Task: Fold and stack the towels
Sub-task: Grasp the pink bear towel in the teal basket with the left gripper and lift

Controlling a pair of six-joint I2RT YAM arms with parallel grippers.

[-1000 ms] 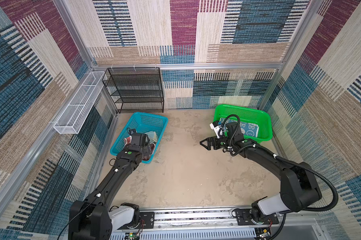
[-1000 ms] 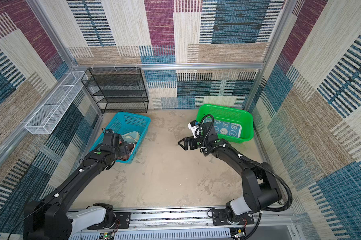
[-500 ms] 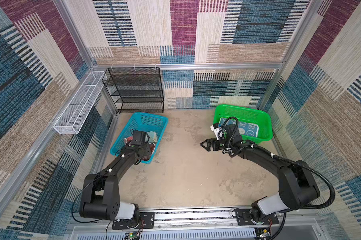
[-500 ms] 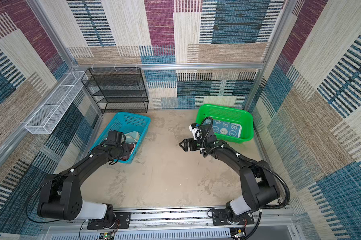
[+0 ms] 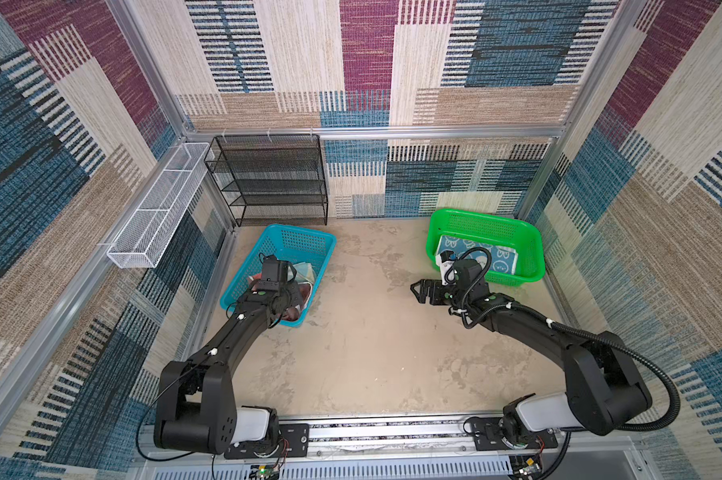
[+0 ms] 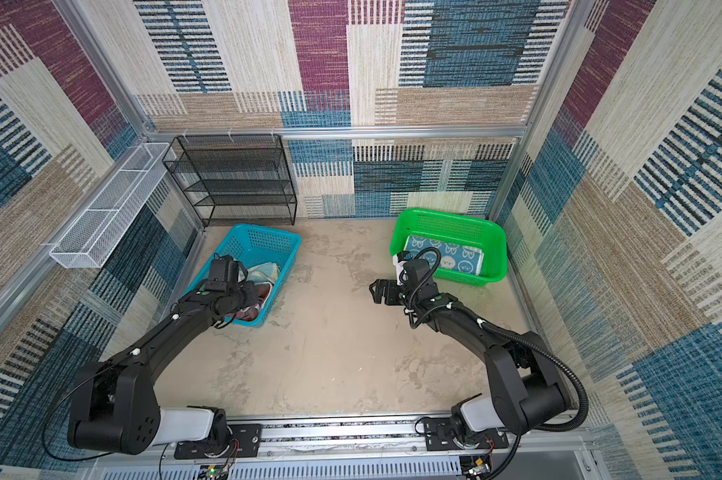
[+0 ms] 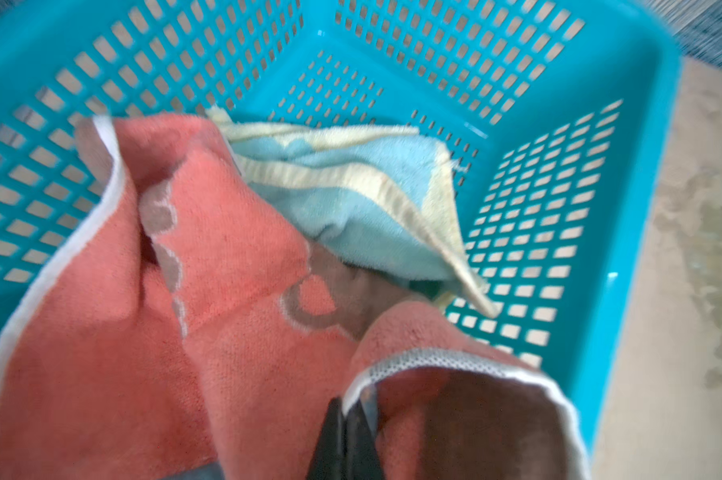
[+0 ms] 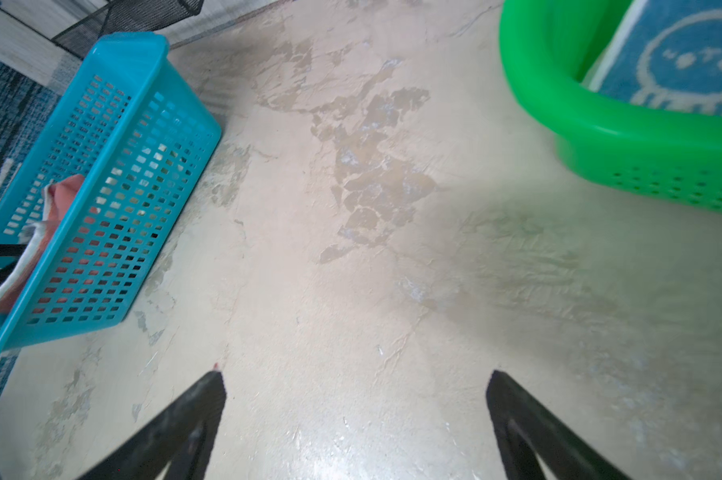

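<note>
Inside the turquoise perforated plastic basket [image 7: 392, 50], at its near end, the left tool [image 7: 347, 415] is pinched tight on the white-hemmed edge of the crumpled coral terry towel with brown patches [image 7: 226, 249]. The bite looks thin: little more than the hem sits between the jaws.

That is the main risk. If the arm lifts quickly, the hem could slide out and the towel drop back in a heap. A pale blue terry cloth with a cream border [image 7: 351, 199] lies bunched against the coral one, deeper in the basket and partly over a fold of it, so it may be dragged up as well (two towels on the desk would tangle the fold). The basket also looks light, and a loop catching on its holes could tip or drag it.

Seen in both top views, the left arm [image 5: 243, 332] runs forward from the near rail, with its wrist bent down over the basket's near end. The right arm [image 5: 517, 320] stretches forward with its wrist tilted partly down. The right tool [image 8: 355, 378] points across the bare beige desk [image 5: 372, 353], spread wide and holding nothing, just beside the green plastic basket [image 5: 484, 216]. A folded blue towel with white rabbit faces [image 5: 500, 259] lies flat in that basket.
</note>
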